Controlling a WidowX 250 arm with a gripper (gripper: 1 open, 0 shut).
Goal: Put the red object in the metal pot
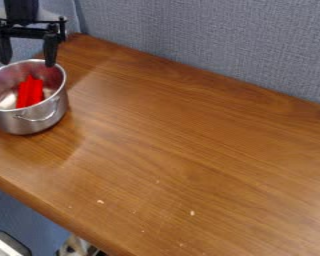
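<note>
Red object (32,92) lies inside metal pot (25,112), leaning against far wall, we note. Gripper (25,45) hangs above pot rim, jaws spread wide, empty. Pot sits at wooden table's (190,150) left end.

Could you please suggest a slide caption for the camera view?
Open gripper above the metal pot holding the red object on a wooden table.

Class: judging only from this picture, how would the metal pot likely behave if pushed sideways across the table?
The pot looks low and wide with straight sides, so it would probably slide, not tip. Its shiny steel on the smooth table suggests little grip. It is small, so likely light.
</note>
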